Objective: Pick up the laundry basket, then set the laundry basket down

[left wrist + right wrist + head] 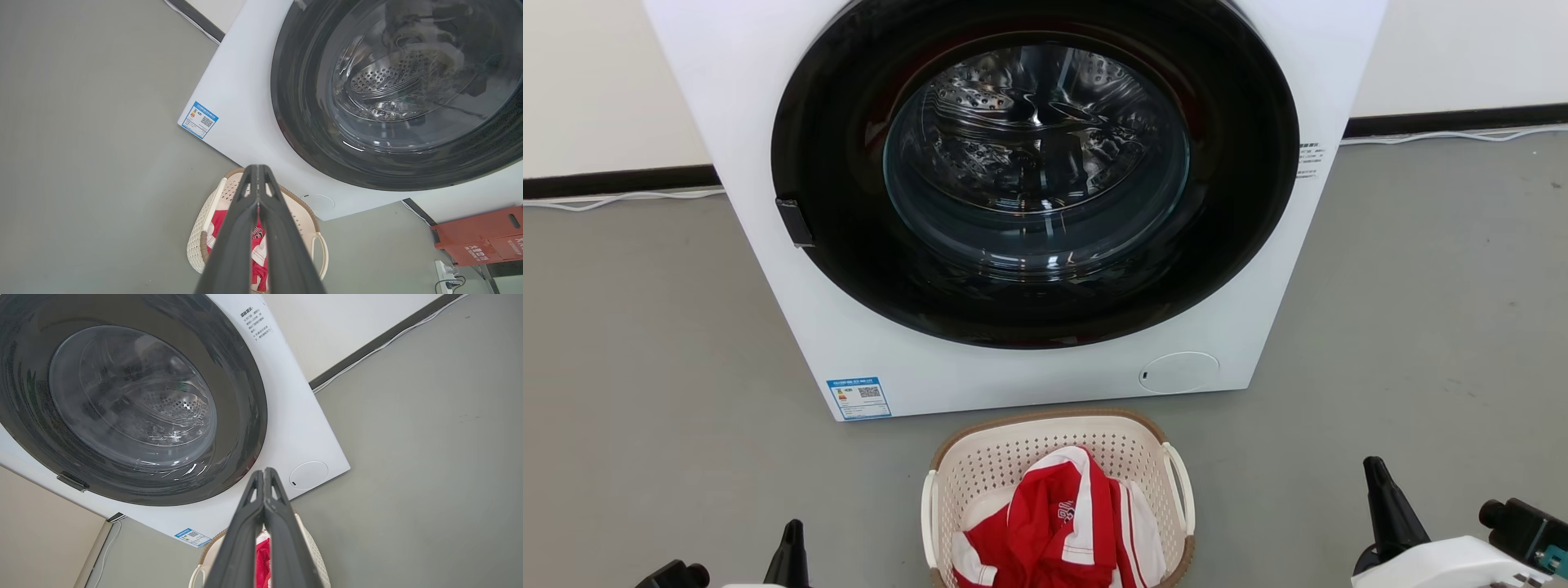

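My left gripper, at 7 o'clock, had its jaws pressed together, empty. The laundry basket, at 6 o'clock, stood before the washer, holding a red-and-white garment. My right gripper, at 5 o'clock: jaws likewise closed, empty.

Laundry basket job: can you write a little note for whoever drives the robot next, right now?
Left pincer: shut, empty, left of the laundry basket, not touching it.
Right pincer: shut, empty, off to the basket's right.
Basket: on the grey floor in front of the washer, with a red and white garment inside.
Done: nothing yet.
Left: probably open both pincers, take the white side handles, lift, set down.
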